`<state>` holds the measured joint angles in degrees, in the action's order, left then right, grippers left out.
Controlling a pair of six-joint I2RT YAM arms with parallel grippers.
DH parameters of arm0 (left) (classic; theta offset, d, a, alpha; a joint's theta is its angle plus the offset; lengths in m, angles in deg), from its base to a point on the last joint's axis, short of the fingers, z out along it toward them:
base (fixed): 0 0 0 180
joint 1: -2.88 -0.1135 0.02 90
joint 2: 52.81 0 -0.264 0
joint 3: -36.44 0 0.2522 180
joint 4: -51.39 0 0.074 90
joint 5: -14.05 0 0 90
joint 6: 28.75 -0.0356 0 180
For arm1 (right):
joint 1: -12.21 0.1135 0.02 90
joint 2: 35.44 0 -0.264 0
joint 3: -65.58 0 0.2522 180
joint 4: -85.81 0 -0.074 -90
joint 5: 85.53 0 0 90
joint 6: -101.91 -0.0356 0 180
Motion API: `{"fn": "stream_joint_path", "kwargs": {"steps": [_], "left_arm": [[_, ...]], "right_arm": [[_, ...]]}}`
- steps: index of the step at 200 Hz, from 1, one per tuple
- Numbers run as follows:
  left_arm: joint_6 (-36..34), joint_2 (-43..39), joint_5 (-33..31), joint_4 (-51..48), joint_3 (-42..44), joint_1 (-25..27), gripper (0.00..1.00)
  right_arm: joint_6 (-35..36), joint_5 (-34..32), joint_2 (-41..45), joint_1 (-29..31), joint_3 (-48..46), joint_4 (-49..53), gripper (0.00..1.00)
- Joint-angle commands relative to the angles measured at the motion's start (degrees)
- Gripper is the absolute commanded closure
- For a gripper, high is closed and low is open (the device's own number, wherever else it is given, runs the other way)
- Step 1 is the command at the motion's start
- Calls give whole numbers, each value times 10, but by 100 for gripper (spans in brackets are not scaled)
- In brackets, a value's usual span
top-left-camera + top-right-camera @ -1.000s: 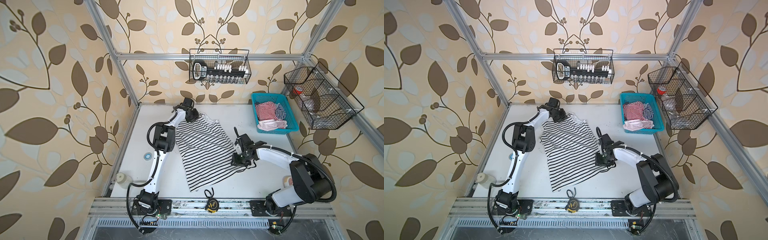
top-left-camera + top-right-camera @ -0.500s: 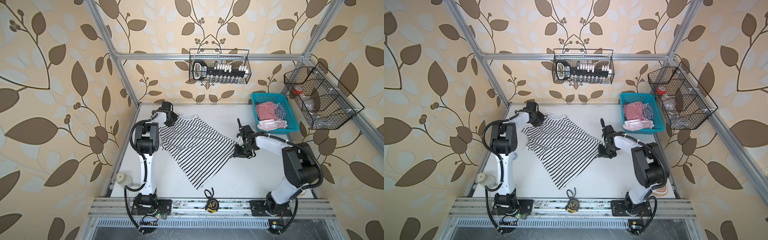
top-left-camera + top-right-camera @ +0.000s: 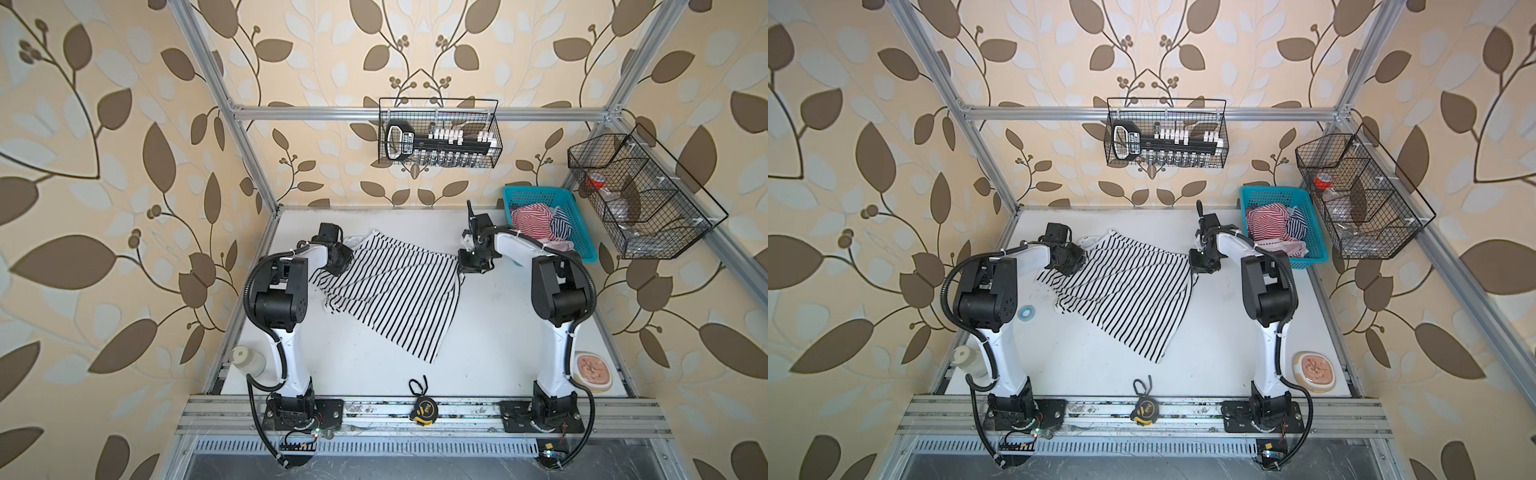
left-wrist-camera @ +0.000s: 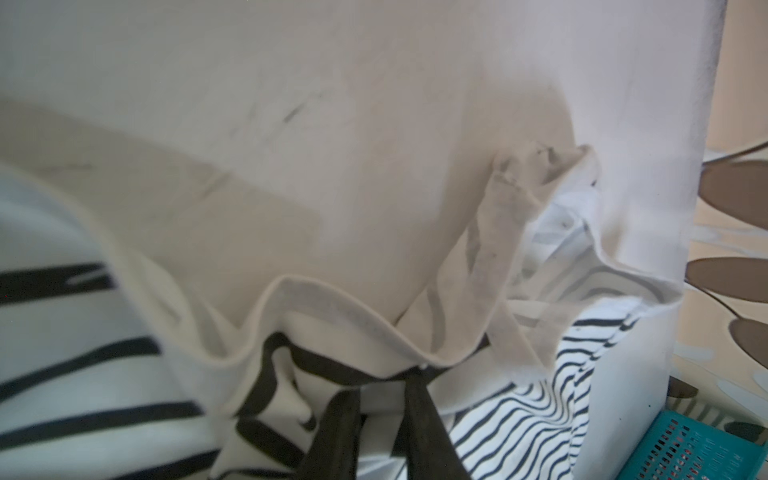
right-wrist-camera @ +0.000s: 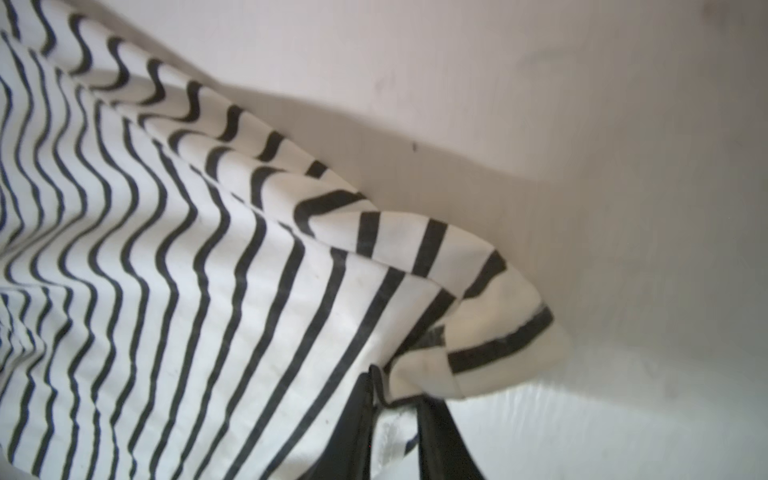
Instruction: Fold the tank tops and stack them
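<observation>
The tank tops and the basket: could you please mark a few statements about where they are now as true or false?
1. The black top lies unfolded on the table. True.
2. The red top lies on the table. False: it sits in the basket.
3. The left gripper and the right gripper each pinch an edge of the black top. True.
4. The navy top hangs from the right gripper. False: it lies in the basket beside the red top.
5. The tape measure rests on the black top. False: it lies apart from it, near the table's front edge.
</observation>
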<state>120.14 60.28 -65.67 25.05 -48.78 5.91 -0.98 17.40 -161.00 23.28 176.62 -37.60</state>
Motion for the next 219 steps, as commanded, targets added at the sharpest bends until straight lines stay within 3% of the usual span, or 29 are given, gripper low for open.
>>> {"fn": "stream_joint_path", "kwargs": {"steps": [1, 36, 56, 98, 119, 149, 185, 219], "left_arm": [[22, -33, -5, -51, 50, 4, 78], [37, -103, -12, -52, 100, 5, 77], [27, -149, -31, -80, 98, 5, 75], [-37, -201, -94, -154, 13, 5, 70], [-83, -181, -117, -188, -43, 5, 69], [-140, -111, -88, -220, -112, 4, 69], [-177, -19, -65, -243, -169, 4, 72], [-190, 30, -74, -245, -197, 4, 73]], "right_arm": [[27, 11, -53, -9, 88, 51, 80], [40, 21, -111, -26, 222, 92, 82], [53, 18, -89, -27, 228, 110, 79], [51, 22, 119, 2, -33, 8, 62], [45, 9, 208, 37, -162, -3, 56], [-2, -25, 309, 88, -325, -23, 51], [-59, -30, 400, 106, -452, -42, 50], [-82, -17, 454, 121, -503, -47, 48]]}}
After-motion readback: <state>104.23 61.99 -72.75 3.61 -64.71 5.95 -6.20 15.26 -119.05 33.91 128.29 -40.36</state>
